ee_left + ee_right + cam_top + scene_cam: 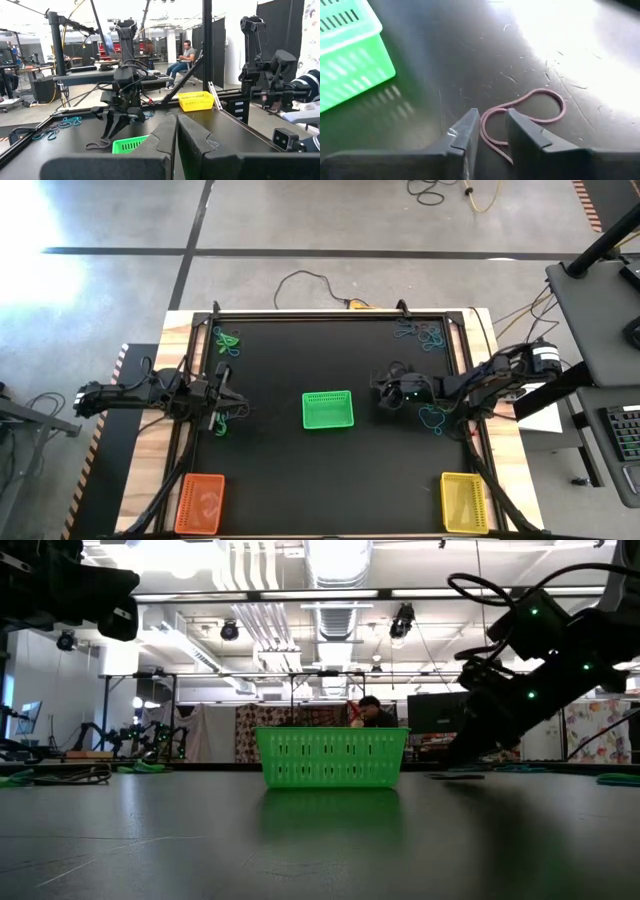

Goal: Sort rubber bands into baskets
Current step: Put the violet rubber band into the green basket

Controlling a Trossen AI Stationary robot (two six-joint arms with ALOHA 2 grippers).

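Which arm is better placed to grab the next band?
Right. Its end effector is low on the table, fingers apart astride a reddish rubber band, beside the green basket. The left end effector is shut, farther off.

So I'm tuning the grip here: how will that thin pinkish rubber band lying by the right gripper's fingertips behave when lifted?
The thin pinkish rubber band lies in a loose, uneven loop on the black tabletop, so it will probably droop limply. It looks very light. Being so thin and flat, it may slip out between the slightly parted fingers of the right gripper.
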